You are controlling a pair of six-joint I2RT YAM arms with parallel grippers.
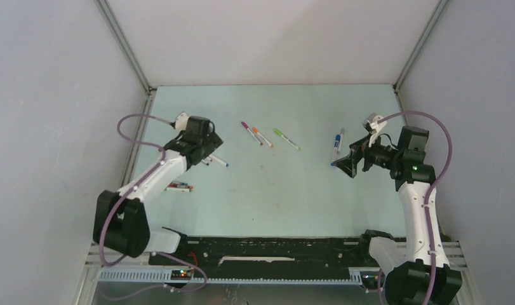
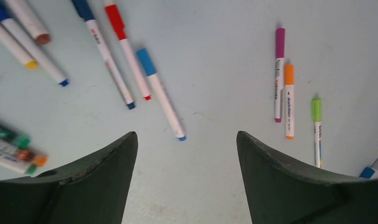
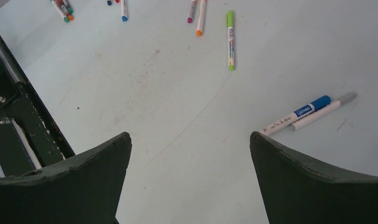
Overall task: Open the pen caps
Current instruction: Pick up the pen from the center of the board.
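Note:
Thin white pens lie capped on the pale table. My left gripper [image 2: 186, 135] hovers open over bare table, just short of a pen with a blue cap [image 2: 146, 61]; a red-capped pen [image 2: 127, 51] and a dark-blue-capped pen [image 2: 103, 51] lie beside it. Magenta [image 1: 248, 130], orange [image 1: 262, 137] and green [image 1: 286, 138] pens lie mid-table. My right gripper [image 3: 190, 135] is open and empty, its right finger next to the blue-capped pen [image 3: 296, 113] and the grey-capped pen [image 3: 322, 111]. In the top view the left gripper [image 1: 200, 143] and right gripper [image 1: 347, 164] face each other across the table.
More pens lie in a bunch near the left wall [image 1: 178, 187] and at the left wrist view's upper left [image 2: 19, 42]. Grey walls enclose the table on three sides. A black rail [image 1: 274, 251] runs along the near edge between the arm bases.

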